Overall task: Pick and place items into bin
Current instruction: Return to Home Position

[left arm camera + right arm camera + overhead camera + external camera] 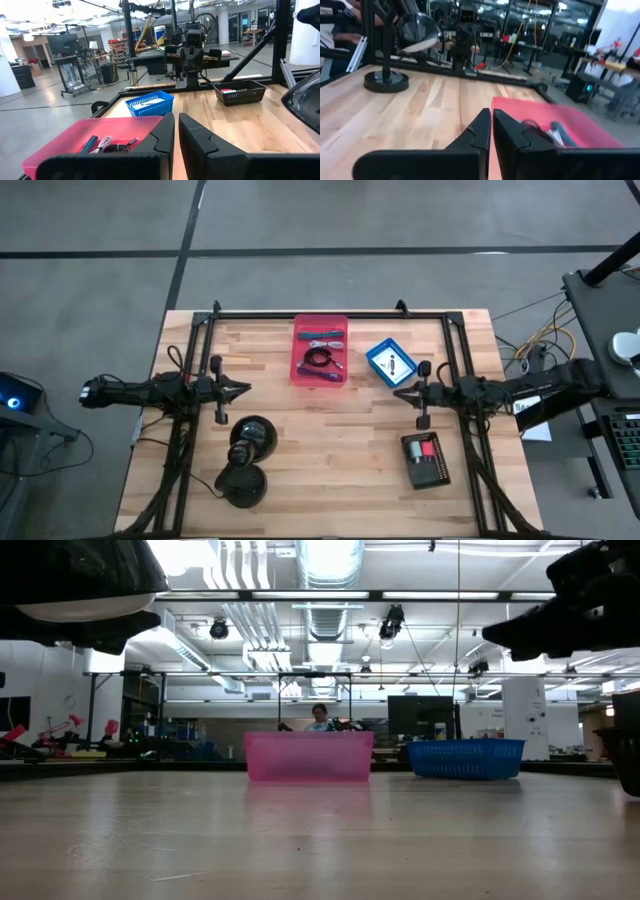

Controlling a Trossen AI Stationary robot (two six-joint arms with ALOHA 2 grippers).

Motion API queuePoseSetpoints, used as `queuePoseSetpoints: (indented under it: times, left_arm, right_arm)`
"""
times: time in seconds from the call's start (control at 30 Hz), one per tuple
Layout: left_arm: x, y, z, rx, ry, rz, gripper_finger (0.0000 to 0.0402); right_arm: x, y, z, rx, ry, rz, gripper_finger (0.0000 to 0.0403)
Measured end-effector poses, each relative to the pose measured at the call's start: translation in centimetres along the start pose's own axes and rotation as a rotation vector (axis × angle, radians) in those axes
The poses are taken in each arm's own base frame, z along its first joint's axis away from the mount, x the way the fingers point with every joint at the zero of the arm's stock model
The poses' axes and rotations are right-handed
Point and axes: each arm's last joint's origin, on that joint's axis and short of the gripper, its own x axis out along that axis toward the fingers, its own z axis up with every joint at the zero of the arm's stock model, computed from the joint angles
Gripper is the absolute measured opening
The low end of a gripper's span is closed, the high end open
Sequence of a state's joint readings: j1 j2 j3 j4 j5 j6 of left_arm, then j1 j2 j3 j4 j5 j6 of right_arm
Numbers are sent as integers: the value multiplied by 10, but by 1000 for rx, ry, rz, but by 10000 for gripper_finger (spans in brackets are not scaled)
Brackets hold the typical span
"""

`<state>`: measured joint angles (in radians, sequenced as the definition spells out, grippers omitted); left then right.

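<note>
High view: the pink plastic bin holds the black coiled cable. It lies at 2 o'clock from the left gripper and 10 o'clock from the right gripper. Both grippers are closed, empty and about equally near.

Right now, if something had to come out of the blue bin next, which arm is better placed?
Right, probably. The right claw hangs close beside the blue bin; the left claw is across the table, on the far side of the pink bin.
</note>
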<state>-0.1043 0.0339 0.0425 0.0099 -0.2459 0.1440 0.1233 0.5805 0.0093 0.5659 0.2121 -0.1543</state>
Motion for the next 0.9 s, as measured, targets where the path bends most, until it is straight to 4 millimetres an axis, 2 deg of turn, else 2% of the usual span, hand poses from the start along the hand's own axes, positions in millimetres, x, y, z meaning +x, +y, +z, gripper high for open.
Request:
queuePoseSetpoints:
  times: [0.17,0.3,0.43,0.63,0.9]
  left_arm:
    - [0,0,-1,1,6,2,10]
    - [0,1,0,-40,2,26,10]
    - [0,0,0,-84,2,11,10]
    - [0,-1,-1,-169,-1,-44,10]
    - [0,-3,-3,-155,21,-86,10]
  right_arm:
    - [-10,-3,-8,67,95,-8,9]
    - [-17,-6,-9,141,107,-43,9]
    - [-20,-7,-6,178,76,-36,8]
    - [-23,-8,-2,123,29,-36,8]
    - [-33,-11,3,142,-42,-54,8]
